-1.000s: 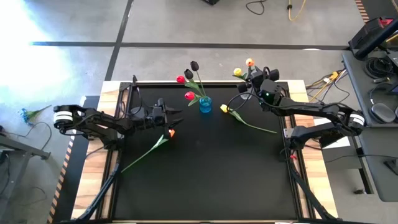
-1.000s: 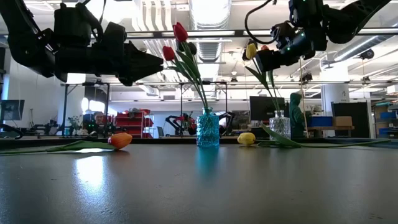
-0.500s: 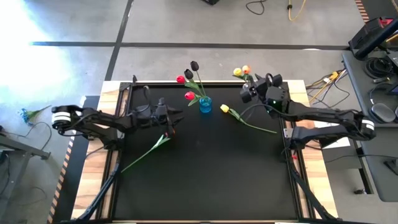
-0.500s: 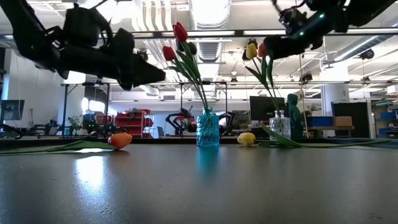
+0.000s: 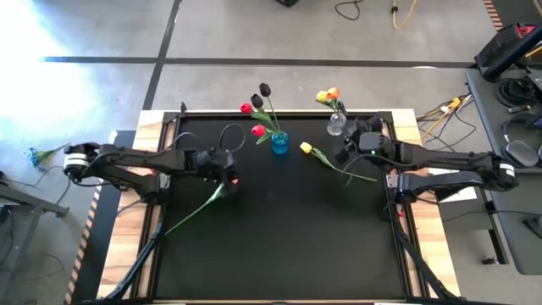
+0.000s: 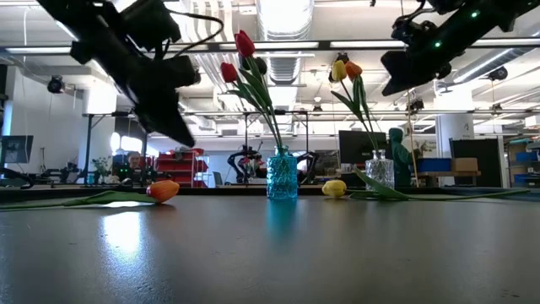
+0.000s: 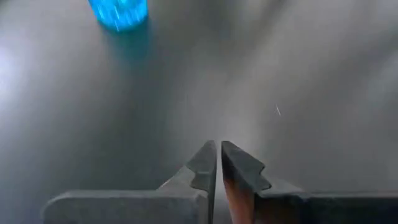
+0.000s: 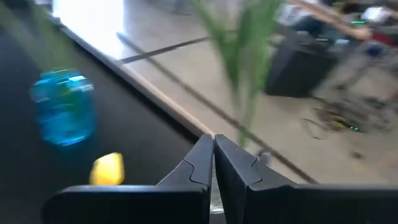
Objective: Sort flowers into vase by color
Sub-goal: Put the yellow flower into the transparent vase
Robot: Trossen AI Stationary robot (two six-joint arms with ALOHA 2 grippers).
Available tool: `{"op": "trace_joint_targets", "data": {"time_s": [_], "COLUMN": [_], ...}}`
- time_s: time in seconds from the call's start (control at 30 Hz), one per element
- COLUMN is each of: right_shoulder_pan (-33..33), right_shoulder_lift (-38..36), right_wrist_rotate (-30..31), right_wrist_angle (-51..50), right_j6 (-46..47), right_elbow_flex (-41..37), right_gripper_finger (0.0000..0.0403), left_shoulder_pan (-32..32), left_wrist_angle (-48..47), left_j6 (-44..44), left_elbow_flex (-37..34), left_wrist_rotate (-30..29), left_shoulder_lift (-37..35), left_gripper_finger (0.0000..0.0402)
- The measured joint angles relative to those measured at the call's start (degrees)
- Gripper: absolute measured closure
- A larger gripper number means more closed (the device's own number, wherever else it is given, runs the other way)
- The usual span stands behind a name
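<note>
A blue vase [image 5: 279, 142] at the far middle holds red and near-black tulips [image 5: 257, 108]. A clear vase [image 5: 336, 126] to its right holds a yellow and an orange tulip [image 5: 327, 95]. An orange tulip [image 5: 232, 180] lies flat on the black table, its stem running toward the near left. A yellow tulip [image 5: 306, 148] lies flat right of the blue vase. My left gripper [image 5: 228, 169] hangs shut, tilted down above the orange head [image 6: 163, 190], with nothing between its fingers [image 7: 217, 149]. My right gripper [image 5: 344, 155] is shut in the air above the yellow tulip's stem.
The black mat [image 5: 279, 246] lies bare toward the near edge. Wooden table strips [image 5: 148, 127] frame it. Cables and equipment [image 5: 508, 59] lie off the table's right side. The two vases stand close together along the far edge.
My left gripper has tipped its fingers down over the lying orange tulip and shut. My right gripper has drawn away from the clear vase toward the near edge and shut. The yellow and orange tulips stay upright in the clear vase.
</note>
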Motion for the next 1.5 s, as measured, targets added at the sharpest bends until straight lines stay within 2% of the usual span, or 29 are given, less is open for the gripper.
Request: {"op": "trace_joint_targets", "data": {"time_s": [0.1,0.17,0.27,0.4,0.63,0.8,1.0,1.1,1.27,1.4,1.5], "right_shoulder_pan": [1.5,2.2,2.9,2.9,2.9,2.9,1.8,1.8,1.6,0.1,-1.5], "right_shoulder_lift": [-1.0,-1.2,-1.5,-1.5,-1.5,-1.7,0.5,3.9,11.5,17.6,21.9], "right_wrist_rotate": [-5.2,-6.5,-6.6,-6.6,-6.6,-6.9,-21.3,-23.7,-25.1,-26.5,-26.6], "right_wrist_angle": [-0.6,-0.6,-0.6,-0.5,-0.5,-3.2,-13.5,-14.2,-13.1,-9.4,-8.6], "right_j6": [0.3,0.3,0.4,0.3,-0.6,-0.6,9.4,11.4,10.2,10.9,12.1], "right_elbow_flex": [-0.7,-1.2,-2.1,-2.8,-3.0,-2.4,-1.8,-2.8,-2.9,-2.2,-0.9], "right_gripper_finger": [0.0394,0.0394,0.0394,0.0394,0.0394,0.0394,0.0388,0.0365,0.0295,0.0240,0.0214], "left_shoulder_pan": [-2.1,-3.1,-4.6,-6.6,-8.2,-8.2,-8.2,-8.2,-8.2,-8.6,-8.6], "left_wrist_angle": [-7.8,-13.1,-21.0,-27.4,-27.6,-24.4,-23.2,-22.0,-18.3,-11.3,-5.2], "left_j6": [-6.7,-11.9,-18.8,-24.8,-29.6,-31.7,-30.6,-28.8,-26.6,-22.5,-19.8], "left_elbow_flex": [1.8,2.5,2.9,3.0,-0.9,-3.6,-3.4,-3.1,-3.4,-5.1,-6.5], "left_wrist_rotate": [0.0,0.1,0.1,1.3,4.2,4.0,4.0,3.1,2.7,1.1,1.1], "left_shoulder_lift": [0.1,0.3,0.3,0.3,0.4,0.4,0.4,0.4,0.3,-0.2,-0.9], "left_gripper_finger": [0.0399,0.0392,0.0367,0.0314,0.0226,0.0207,0.0218,0.0221,0.0216,0.0214,0.0214]}}
